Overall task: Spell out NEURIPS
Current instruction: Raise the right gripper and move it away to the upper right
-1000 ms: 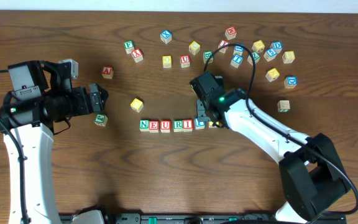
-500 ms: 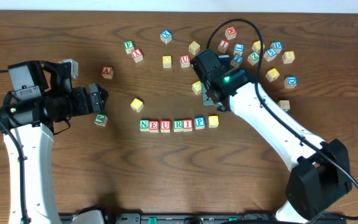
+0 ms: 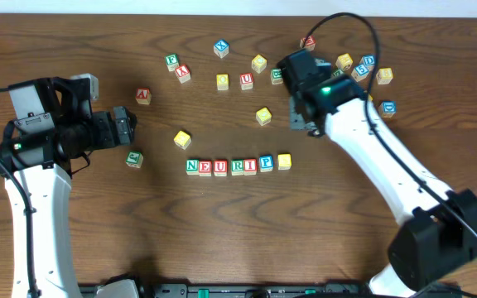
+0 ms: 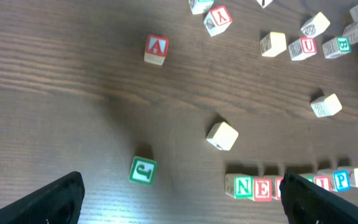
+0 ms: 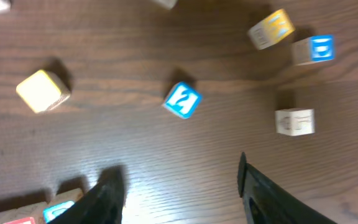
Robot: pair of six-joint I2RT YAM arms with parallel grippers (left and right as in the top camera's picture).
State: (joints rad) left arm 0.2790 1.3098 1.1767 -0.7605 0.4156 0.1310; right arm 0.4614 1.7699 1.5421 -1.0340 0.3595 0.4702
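Looking down, I count seven cubes in one row near the middle of the worktop (image 3: 222,240): green N (image 3: 192,166), red E (image 3: 206,167), red U (image 3: 221,168), green R (image 3: 237,167), red I (image 3: 251,166), blue P (image 3: 266,163) and a yellow cube (image 3: 284,161). I cannot read a letter on the yellow one. The row runs side to side, in line with the far edge, and the letter tops point to that edge.

My left hand (image 4: 182,186) is spread wide and holds nothing. One of its fingers (image 4: 319,199) hides the middle of the row. My right hand (image 5: 179,171) is spread too, over bare wood, and its camera cuts off most of the row. My right arm (image 3: 363,157) hides some loose cubes by the far edge.
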